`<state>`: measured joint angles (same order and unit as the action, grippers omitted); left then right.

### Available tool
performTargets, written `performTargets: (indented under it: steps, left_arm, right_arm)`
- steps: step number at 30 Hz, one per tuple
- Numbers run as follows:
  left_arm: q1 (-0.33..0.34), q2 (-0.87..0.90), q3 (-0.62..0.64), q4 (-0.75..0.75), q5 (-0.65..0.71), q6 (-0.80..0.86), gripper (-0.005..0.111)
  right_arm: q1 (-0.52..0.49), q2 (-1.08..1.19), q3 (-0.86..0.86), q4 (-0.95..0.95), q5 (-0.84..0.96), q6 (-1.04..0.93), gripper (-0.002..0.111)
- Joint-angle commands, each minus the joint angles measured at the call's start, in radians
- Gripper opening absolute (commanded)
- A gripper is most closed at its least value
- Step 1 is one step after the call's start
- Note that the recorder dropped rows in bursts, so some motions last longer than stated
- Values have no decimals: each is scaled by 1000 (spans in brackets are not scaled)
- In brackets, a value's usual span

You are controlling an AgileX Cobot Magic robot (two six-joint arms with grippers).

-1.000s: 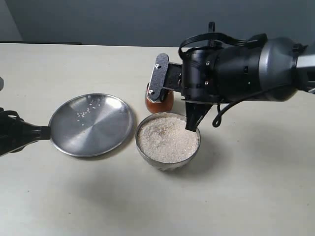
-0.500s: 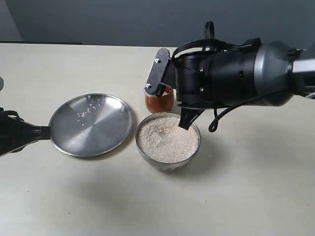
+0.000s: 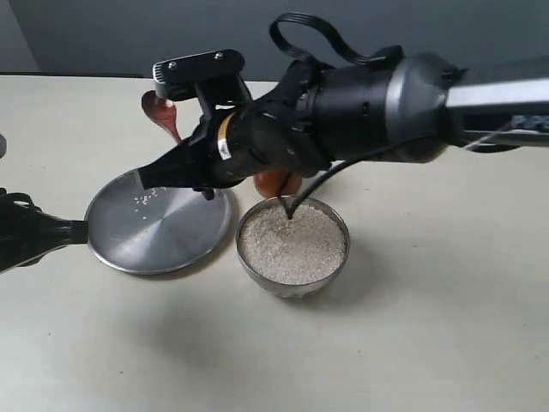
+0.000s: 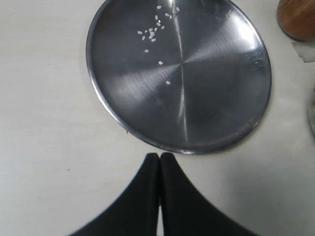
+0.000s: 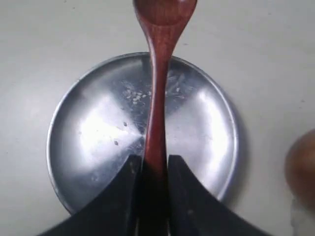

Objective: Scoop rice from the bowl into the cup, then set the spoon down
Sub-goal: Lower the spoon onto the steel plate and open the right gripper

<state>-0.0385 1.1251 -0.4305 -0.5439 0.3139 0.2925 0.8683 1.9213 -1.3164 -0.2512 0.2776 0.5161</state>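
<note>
My right gripper (image 3: 154, 176) (image 5: 153, 160) reaches across to the left and hangs over the flat steel plate (image 3: 129, 245), shut on the handle of the reddish-brown wooden spoon (image 3: 160, 112) (image 5: 157, 73). The spoon's head sticks out past the fingertips and looks empty. The steel bowl (image 3: 334, 262) stands at the centre, filled with white rice (image 3: 292, 245). The reddish-brown cup (image 3: 273, 183) (image 4: 298, 19) stands just behind the bowl, mostly hidden by the right arm. My left gripper (image 3: 73, 230) (image 4: 160, 156) is shut and empty, resting just beside the plate's left rim.
A few loose rice grains (image 4: 152, 33) lie scattered on the plate (image 4: 211, 98) (image 5: 206, 128). A black cable (image 3: 287, 206) from the right arm dangles over the bowl. The pale tabletop (image 3: 429, 343) spreads around all of it.
The right arm has swung left from above the bowl and cup to over the plate, carrying the spoon, which now shows. The left gripper has not moved.
</note>
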Motion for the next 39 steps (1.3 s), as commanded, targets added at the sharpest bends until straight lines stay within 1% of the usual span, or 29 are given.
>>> performTargets:
  steps: [1,10,14,22,24,28,30,35,37,39]
  left_arm:
    - [-3,4,-5,-3,-8,3,0]
    - [-3,4,-5,-3,-8,3,0]
    - [-3,4,-5,-3,-8,3,0]
    - [-3,4,-5,-3,-8,3,0]
    - [-3,4,-5,-3,-8,3,0]
    - [-3,4,-5,-3,-8,3,0]
    - [-3,4,-5,-3,-8,3,0]
    - [-3,4,-5,-3,-8,3,0]
    - [-3,4,-5,-3,-8,3,0]
    - [-3,4,-5,-3,-8,3,0]
  right_arm:
    - [13,128,-106,72,30,-11,-1]
    - [56,268,-188,104,66,-29,-1]
    - [59,281,-208,101,55,-29,-1]
    - [59,307,-226,73,96,-49,0]
    - [59,316,-226,73,95,-49,6]
    - [59,323,-226,86,102,-49,29]
    - [59,321,-226,86,92,-49,34]
    - [59,284,-226,77,55,-49,34]
    - [59,241,-226,39,62,-49,34]
    - [59,194,-226,-17,91,-49,28]
